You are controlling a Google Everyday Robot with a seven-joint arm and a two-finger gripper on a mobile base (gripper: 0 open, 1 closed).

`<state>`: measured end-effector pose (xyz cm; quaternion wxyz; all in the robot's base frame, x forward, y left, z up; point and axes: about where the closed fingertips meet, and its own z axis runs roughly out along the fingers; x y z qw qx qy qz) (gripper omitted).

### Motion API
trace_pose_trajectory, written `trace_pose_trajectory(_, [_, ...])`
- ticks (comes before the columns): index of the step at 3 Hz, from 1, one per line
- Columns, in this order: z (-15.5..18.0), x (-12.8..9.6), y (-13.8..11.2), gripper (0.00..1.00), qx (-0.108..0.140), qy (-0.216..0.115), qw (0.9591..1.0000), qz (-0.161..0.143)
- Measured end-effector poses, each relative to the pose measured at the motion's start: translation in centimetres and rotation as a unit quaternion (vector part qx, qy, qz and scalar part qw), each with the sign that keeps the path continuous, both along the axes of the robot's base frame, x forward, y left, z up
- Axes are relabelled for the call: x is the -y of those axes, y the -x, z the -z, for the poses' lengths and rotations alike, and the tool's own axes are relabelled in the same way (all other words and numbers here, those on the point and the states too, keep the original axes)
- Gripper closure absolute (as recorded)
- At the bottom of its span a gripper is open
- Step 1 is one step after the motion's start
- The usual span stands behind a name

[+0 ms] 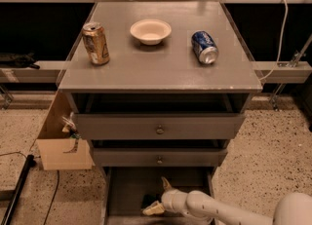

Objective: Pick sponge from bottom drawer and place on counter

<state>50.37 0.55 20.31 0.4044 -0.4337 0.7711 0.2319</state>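
The bottom drawer (pixel 127 190) is pulled out at the foot of the grey cabinet. My gripper (pixel 159 197) reaches into it from the lower right on its white arm. Its two pale fingers stand spread apart, one pointing up and one lying low to the left. The sponge (pixel 147 201) shows only as a small dark patch on the drawer floor, right by the lower finger and partly hidden by it. I cannot tell whether the fingers touch it. The counter (pixel 161 63) is the flat grey cabinet top above.
On the counter stand a gold can (pixel 96 43) at the left, a white bowl (pixel 150 31) in the middle and a blue can (pixel 204 46) lying on its side at the right. The two knobbed drawers stick out slightly. A cardboard box (pixel 61 143) sits to the cabinet's left.
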Motion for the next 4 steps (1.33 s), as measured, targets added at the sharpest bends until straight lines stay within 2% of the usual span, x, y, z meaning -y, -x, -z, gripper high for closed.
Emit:
trace_pose_trajectory(2, [5.3,0.2,-0.2,0.00,-0.031,0.027,0.9992,0.001])
trace_pose_trajectory(4, [6.8,0.8,0.7,0.00,-0.033,0.039,0.9987,0.001])
